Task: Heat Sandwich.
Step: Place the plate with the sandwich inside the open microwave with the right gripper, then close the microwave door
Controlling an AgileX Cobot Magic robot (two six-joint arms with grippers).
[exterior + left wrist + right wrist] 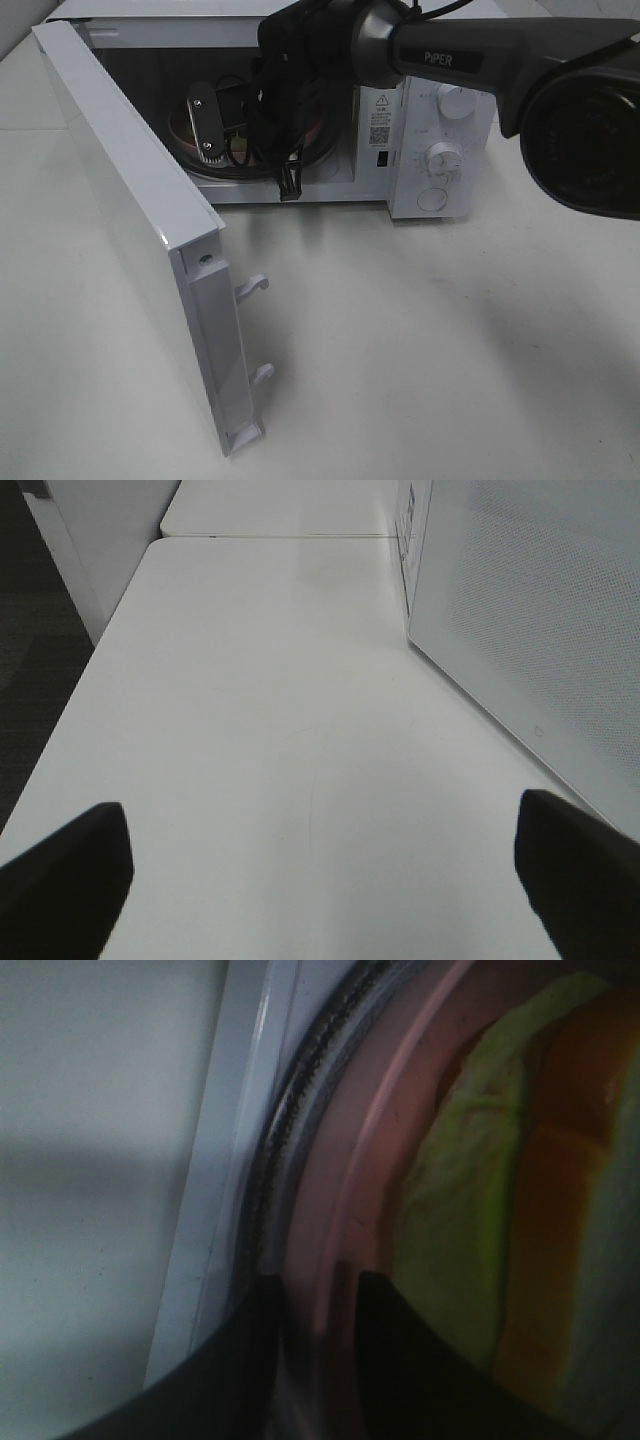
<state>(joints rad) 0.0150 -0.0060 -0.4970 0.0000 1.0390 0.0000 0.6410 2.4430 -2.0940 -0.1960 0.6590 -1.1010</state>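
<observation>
The sandwich (450, 1200) lies on the round pink plate (340, 1210) inside the open microwave (440, 110); its pale green filling and orange-brown crust show in the right wrist view. My right gripper (315, 1340) reaches into the oven cavity, one finger on each side of the plate's rim, jaws slightly apart. In the exterior high view the right gripper (215, 150) and its arm hide the sandwich, and only the plate's edge (183, 135) shows. My left gripper (320, 890) hangs open over bare table beside the microwave, holding nothing.
The microwave door (130, 220) swings wide toward the front left, its latch hooks pointing right. The plate rests on the glass turntable (290, 1130). Control dials (445, 155) sit on the oven's right panel. The microwave's open door stands close to the left gripper on the white table (280, 680).
</observation>
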